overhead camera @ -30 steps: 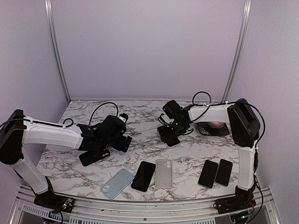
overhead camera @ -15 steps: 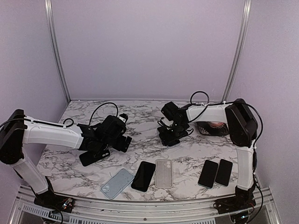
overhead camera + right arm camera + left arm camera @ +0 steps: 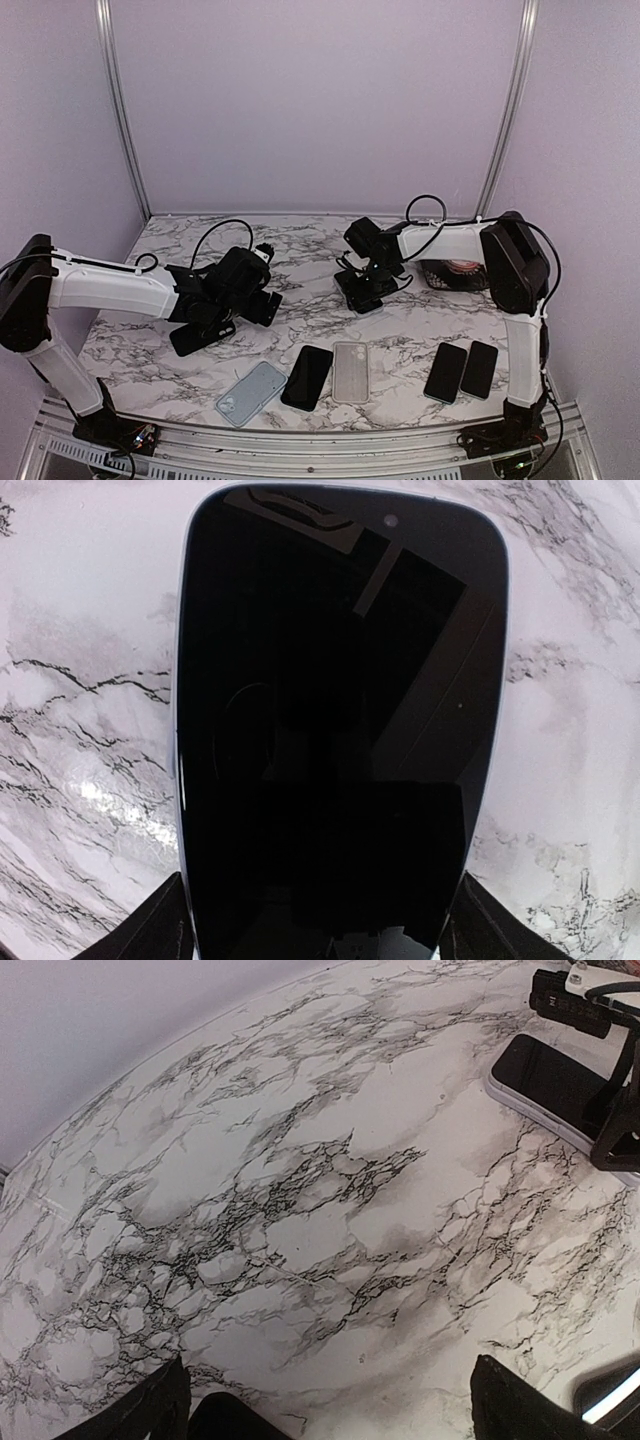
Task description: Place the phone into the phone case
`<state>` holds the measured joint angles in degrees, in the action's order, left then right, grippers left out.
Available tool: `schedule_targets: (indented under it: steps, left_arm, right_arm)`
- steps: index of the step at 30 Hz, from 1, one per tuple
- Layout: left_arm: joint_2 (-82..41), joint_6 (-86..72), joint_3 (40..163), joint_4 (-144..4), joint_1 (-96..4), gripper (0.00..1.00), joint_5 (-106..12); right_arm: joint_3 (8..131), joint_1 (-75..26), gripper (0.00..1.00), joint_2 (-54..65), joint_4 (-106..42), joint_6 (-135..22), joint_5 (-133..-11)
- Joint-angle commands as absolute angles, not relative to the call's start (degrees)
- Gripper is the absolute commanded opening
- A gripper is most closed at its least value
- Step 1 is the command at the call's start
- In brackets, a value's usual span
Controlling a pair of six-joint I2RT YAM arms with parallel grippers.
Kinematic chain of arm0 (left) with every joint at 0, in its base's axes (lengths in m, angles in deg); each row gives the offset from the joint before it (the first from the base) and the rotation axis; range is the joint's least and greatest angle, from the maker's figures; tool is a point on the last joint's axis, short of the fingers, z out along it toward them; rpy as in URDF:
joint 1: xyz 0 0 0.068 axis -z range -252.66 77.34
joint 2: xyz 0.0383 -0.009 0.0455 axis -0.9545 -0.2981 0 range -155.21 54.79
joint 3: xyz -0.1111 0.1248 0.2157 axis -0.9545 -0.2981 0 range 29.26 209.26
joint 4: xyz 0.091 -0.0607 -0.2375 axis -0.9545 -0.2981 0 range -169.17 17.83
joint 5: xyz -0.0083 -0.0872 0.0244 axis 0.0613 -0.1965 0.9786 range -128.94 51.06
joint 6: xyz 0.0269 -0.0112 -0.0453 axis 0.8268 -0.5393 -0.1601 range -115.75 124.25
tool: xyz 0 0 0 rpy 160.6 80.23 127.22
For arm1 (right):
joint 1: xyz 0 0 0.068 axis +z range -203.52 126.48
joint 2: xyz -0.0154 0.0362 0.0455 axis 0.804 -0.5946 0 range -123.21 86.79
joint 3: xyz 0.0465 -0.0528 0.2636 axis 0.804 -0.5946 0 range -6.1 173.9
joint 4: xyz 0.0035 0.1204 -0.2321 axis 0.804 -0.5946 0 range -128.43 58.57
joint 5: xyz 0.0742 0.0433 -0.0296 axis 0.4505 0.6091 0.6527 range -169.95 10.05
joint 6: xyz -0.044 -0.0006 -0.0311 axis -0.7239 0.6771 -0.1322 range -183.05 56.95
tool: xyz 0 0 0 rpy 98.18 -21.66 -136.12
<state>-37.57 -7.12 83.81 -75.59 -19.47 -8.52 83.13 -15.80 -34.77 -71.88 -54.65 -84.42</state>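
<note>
The phone (image 3: 330, 730) lies flat, dark screen up, on the marble table (image 3: 90, 730), out toward the middle right, and I am right down on top of it. My right pincer (image 3: 320, 925) straddles one end of it, a finger (image 3: 150, 925) at each long edge, tight up by the pale rim. The fingers stand apart by the phone's width; whether they actually squeeze it, I cannot tell.

The phone case (image 3: 350, 371), the clear greyish one, lies flat and well apart from here, near the table's front edge. Just beside it on the left is a black phone (image 3: 307, 377), tilted a little. Further left is a pale blue slab (image 3: 250, 392), and I cannot say if it is a case or a phone's back. To the right of the case, a pair of dark phones (image 3: 445, 372) lie side by side.

My left pincer (image 3: 330, 1410) hangs low over bare marble on the left side, fingers wide apart, gripping nothing.
</note>
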Motion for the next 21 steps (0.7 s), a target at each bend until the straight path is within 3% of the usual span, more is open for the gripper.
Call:
schedule_targets:
  steps: [1, 10, 14, 21]
  left_arm:
    - [-38.4, -6.8, 85.9, -77.9, -19.7, 0.98, -9.1]
    - [-38.4, -6.9, 87.7, -78.0, -19.7, 0.98, -10.5]
    - [-38.4, -7.3, 89.4, -77.9, -19.8, 0.98, -12.5]
    - [-39.8, -11.1, 93.1, -74.7, -21.5, 0.99, -21.6]
  right_arm:
    - [82.4, -15.7, 0.41, -33.9, -72.4, -54.5, -84.6]
    - [79.3, -15.6, 0.05, -28.0, -67.7, -54.2, -83.8]
    - [78.0, -15.5, 0.0, -26.1, -65.4, -54.0, -83.8]
    - [75.9, -15.2, 0.0, -22.4, -61.6, -53.3, -82.6]
